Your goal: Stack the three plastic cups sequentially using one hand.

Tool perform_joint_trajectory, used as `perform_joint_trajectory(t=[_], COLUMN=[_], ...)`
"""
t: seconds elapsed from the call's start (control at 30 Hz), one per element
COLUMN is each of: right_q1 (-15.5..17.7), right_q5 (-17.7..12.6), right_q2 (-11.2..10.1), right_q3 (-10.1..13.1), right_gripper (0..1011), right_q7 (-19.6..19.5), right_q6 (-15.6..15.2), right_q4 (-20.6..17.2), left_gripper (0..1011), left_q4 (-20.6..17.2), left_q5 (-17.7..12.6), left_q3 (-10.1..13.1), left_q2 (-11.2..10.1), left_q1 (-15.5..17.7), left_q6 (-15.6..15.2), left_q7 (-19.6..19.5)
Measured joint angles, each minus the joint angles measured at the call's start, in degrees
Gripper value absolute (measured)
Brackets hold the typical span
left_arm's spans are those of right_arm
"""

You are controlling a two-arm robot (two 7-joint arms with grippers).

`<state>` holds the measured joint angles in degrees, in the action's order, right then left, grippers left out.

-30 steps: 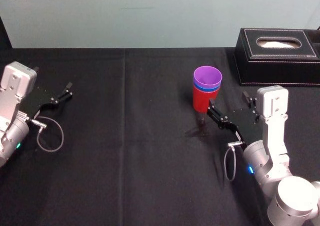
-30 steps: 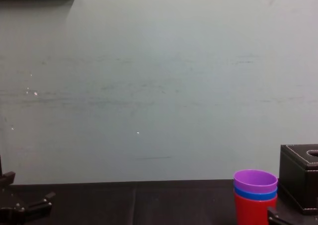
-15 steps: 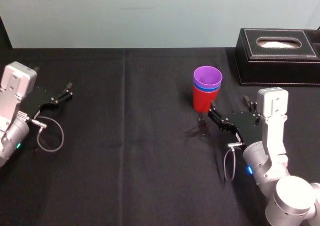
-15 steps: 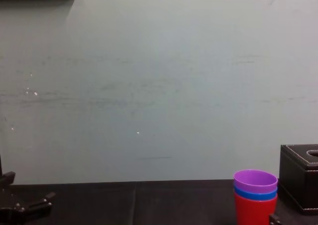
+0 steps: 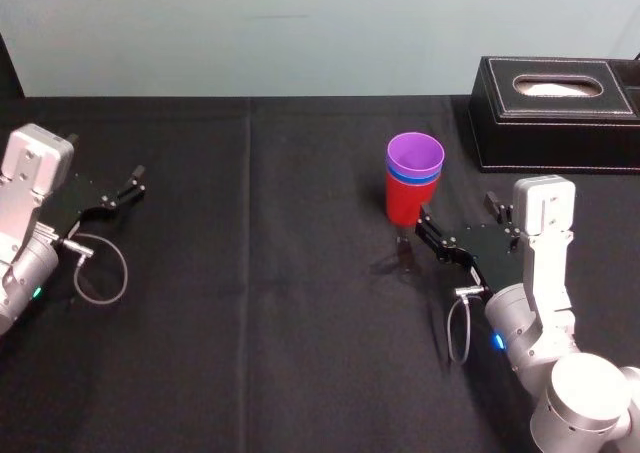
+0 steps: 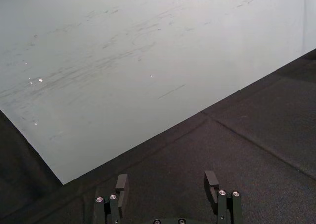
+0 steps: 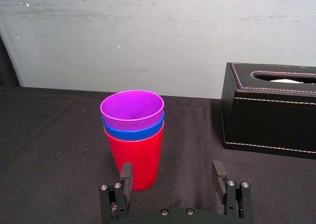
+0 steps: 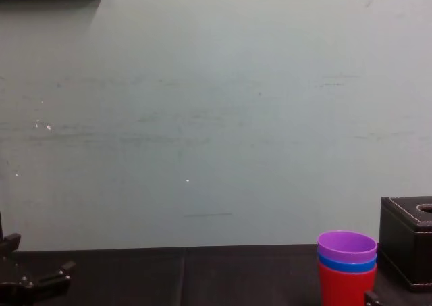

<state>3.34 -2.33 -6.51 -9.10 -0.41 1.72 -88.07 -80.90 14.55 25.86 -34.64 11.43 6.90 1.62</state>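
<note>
**3 cups in 1 stack, both end effectors open**

The black worktop (image 5: 250, 323) runs up to a pale wall (image 5: 300, 33) at the back. On its far right corner stands a black box (image 5: 555, 113) with white stitching and an oval opening on top.

The right arm lies low over the worktop on the right side and reaches forward to the cups. The left arm is parked at the far left, well apart from them.

The 3 cups stand upright, one inside another, right of the middle of the worktop and near the black box but not touching it. The red cup (image 5: 403, 205) is at the bottom, on the cloth. The blue cup (image 7: 133, 127) sits in it and shows as a narrow band. The purple cup (image 5: 415, 154) is on top, mouth open upward.

The right end effector (image 7: 171, 170) has its 2 fingers wide apart and holds nothing. One fingertip is just beside the lower part of the red cup; whether it touches I cannot tell. The left end effector (image 6: 166, 179) is also spread open, over bare cloth.
</note>
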Motion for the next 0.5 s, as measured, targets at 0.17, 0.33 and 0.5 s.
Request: perform_joint_trajectory(t=[0.17,0.33,0.5], right_q1=[0.0,0.0,0.0], right_q5=[0.0,0.0,0.0], right_q2=[0.0,0.0,-0.1], right_q3=[0.0,-0.1,-0.1], right_gripper=[1004,1004,1004], right_q7=[0.0,-0.1,-0.1], right_q6=[0.0,0.0,0.0], right_q4=[0.0,0.0,-0.1], left_gripper=[1005,1005,1005], left_q4=[0.0,0.0,0.0], left_q5=[0.0,0.0,0.0], left_q3=[0.0,0.0,0.0], left_q2=[0.0,0.0,0.0], left_q1=[0.0,0.0,0.0], left_q6=[0.0,0.0,0.0], left_q7=[0.0,0.0,0.0])
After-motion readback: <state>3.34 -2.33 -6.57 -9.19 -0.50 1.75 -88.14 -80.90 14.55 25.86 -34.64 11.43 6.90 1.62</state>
